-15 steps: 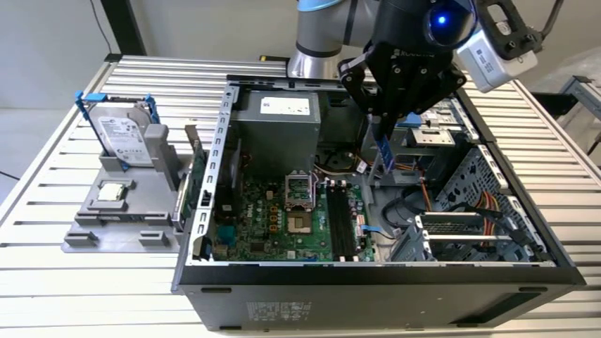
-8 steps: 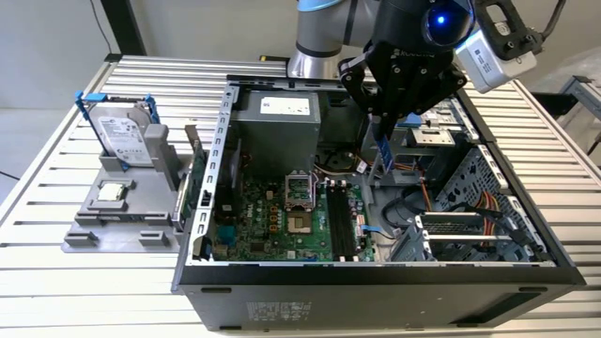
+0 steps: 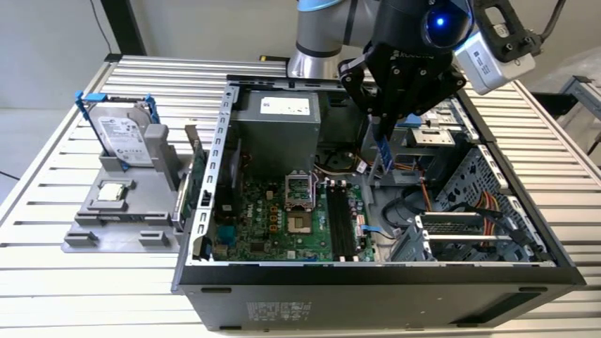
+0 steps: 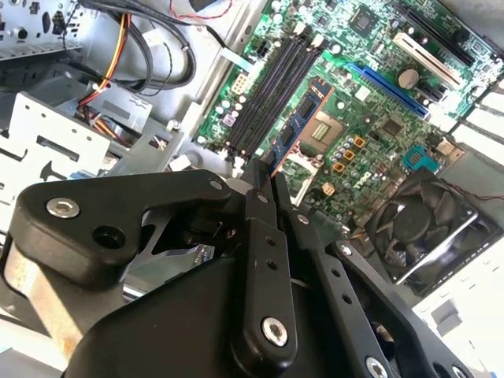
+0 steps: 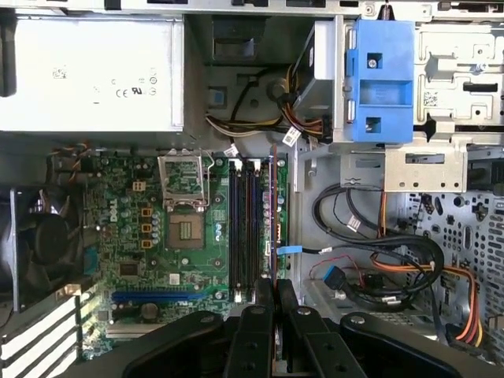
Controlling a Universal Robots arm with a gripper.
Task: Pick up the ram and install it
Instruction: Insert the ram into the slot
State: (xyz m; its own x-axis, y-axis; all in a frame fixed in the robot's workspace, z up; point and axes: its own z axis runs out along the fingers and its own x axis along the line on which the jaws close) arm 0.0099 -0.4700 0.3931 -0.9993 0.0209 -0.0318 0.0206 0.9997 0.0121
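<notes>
the black gripper point(image 4: 264, 169) clamps the long, thin blue ram point(image 4: 293, 130) stick edge-down over the black memory slots point(image 5: 242, 228) of the green motherboard point(image 5: 150, 260), apparently to line it up with them.

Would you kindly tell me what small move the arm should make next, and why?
Probably a slow, straight descent: the gripper holds the ram on edge above the memory slots, roughly parallel to them, and the exterior view shows it not yet seated.
</notes>
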